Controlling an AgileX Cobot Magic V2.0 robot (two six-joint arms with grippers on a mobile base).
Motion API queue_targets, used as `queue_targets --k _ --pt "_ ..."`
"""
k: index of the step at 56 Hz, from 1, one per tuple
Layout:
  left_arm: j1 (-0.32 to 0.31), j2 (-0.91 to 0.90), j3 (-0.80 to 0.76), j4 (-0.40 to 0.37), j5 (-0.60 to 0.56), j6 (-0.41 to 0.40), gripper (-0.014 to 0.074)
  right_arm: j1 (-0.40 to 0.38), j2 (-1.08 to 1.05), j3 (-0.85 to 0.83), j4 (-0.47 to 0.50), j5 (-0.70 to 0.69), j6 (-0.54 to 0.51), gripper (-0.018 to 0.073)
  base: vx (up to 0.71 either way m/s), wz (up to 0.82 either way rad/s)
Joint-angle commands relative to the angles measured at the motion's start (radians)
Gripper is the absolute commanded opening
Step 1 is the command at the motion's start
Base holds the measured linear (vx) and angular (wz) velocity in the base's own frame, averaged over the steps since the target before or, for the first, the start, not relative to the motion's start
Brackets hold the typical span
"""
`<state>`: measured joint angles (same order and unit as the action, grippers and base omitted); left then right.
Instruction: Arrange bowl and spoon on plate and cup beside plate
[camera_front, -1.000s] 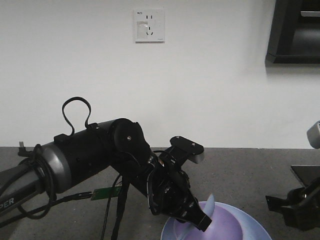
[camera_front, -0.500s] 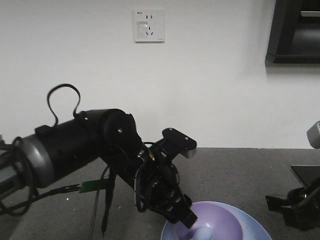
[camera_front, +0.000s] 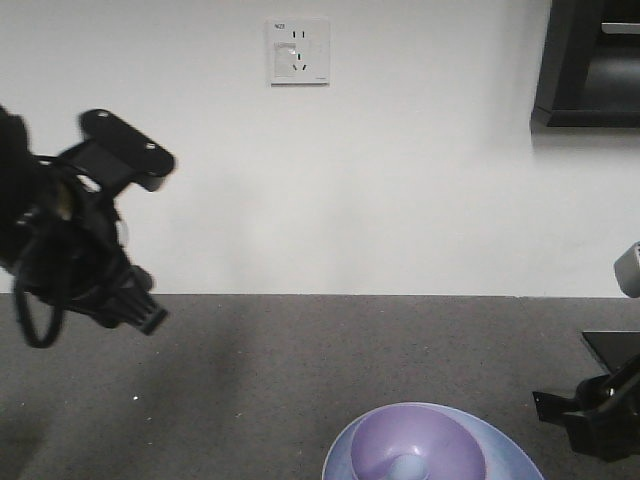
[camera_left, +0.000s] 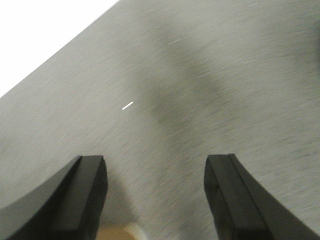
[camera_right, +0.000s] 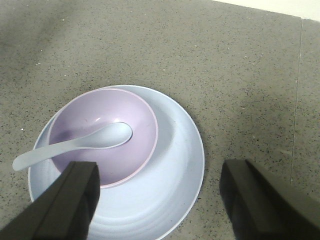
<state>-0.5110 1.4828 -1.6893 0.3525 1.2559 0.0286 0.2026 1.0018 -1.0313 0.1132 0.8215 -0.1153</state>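
The lavender bowl (camera_right: 107, 132) sits on the left part of the pale blue plate (camera_right: 175, 170). The pale spoon (camera_right: 85, 142) lies in the bowl, scoop inside and handle sticking out over the left rim. In the front view the bowl (camera_front: 415, 445) and plate (camera_front: 505, 450) lie at the bottom edge. My right gripper (camera_right: 160, 182) hangs open off to the right of the plate. My left gripper (camera_left: 157, 192) is open and empty, raised at the far left (camera_front: 140, 312). A brown and white bit, probably the cup (camera_left: 117, 232), shows blurred beneath it.
The grey speckled table (camera_front: 250, 370) ends at a white wall with a socket (camera_front: 297, 50). A dark cabinet (camera_front: 590, 65) hangs at the upper right. A dark flat object (camera_front: 612, 347) lies at the table's right edge. A seam (camera_right: 298, 90) crosses the table right of the plate.
My left arm let go of the spoon in the bowl, then swung up and far left, away from the plate. The right gripper has stayed still.
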Motion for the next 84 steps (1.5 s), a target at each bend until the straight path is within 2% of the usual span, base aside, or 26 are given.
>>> queue_targets --k 1,7,18,26,40,46,55,64,72,80,84 --pt "0.084 -0.081 0.040 0.034 -0.002 -0.013 0.0545 0.000 -0.014 -0.029 -0.004 -0.069 -0.003 0.0546 0.00 0.00" --pt "0.176 -0.111 0.125 0.019 -0.003 -0.013 0.0545 0.000 -0.014 -0.029 -0.003 -0.073 -0.003 0.0546 0.00 0.00" --pt "0.260 -0.114 0.291 0.023 -0.020 -0.013 0.0545 0.000 -0.014 -0.029 -0.003 -0.077 0.019 0.0546 0.00 0.00" --pt "0.295 -0.114 0.394 0.019 -0.082 -0.035 0.0545 0.000 -0.014 -0.029 -0.003 -0.076 0.019 0.0546 0.00 0.00" --pt "0.307 -0.114 0.523 -0.012 -0.195 -0.029 0.0512 0.000 -0.014 -0.029 -0.001 -0.076 0.019 0.0546 0.00 0.00" --pt "0.307 -0.114 0.539 -0.030 -0.218 -0.029 0.0404 0.000 -0.014 -0.029 0.000 -0.073 0.019 0.0546 0.00 0.00" --pt "0.307 -0.114 0.539 -0.031 -0.227 -0.012 0.0008 0.000 -0.014 -0.029 0.000 -0.073 0.020 0.0546 0.00 0.00" --pt "0.306 -0.116 0.521 -0.041 -0.230 0.001 -0.0008 0.000 -0.014 -0.029 0.000 -0.071 0.020 0.0546 0.00 0.00" --pt "0.305 -0.118 0.433 -0.140 -0.188 0.044 -0.0006 0.000 -0.014 -0.029 0.000 -0.068 0.020 0.0546 0.00 0.00" --pt "0.300 -0.118 0.289 -0.359 -0.167 0.123 -0.0003 0.000 -0.014 -0.029 0.000 -0.065 0.020 0.0546 0.00 0.00" --pt "0.273 -0.112 0.219 -0.457 -0.170 0.174 -0.0001 0.000 -0.014 -0.029 0.000 -0.065 0.020 0.0546 0.00 0.00"
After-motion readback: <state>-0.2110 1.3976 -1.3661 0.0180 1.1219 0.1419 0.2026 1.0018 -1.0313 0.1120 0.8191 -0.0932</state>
